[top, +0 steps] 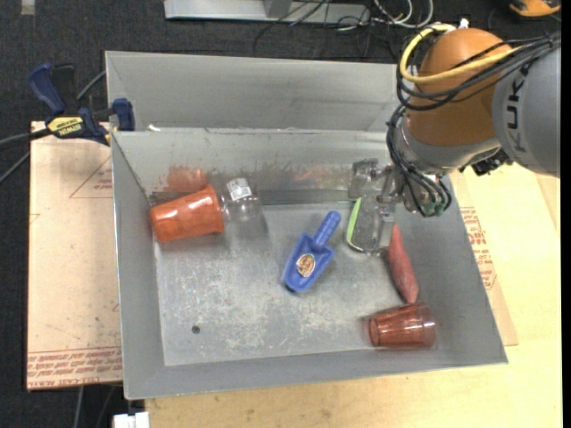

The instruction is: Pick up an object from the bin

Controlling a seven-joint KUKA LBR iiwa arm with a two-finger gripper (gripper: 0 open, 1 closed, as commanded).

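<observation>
My gripper (378,191) hangs low at the right side of the bin, near the back wall. Right below and in front of it lies a small clear thing with a green stripe (355,225); I cannot tell whether the gripper touches it. A red, sausage-shaped thing (401,267) lies just to the right of it, pointing toward the front. A blue scoop (310,255) with a round label rests in the middle of the bin, left of the gripper.
A translucent red cup (403,326) lies on its side at the front right. At the left an orange cup (186,216) lies on its side with a clear cup (241,199) against it. The arm's orange cover and cables hang above the right rim.
</observation>
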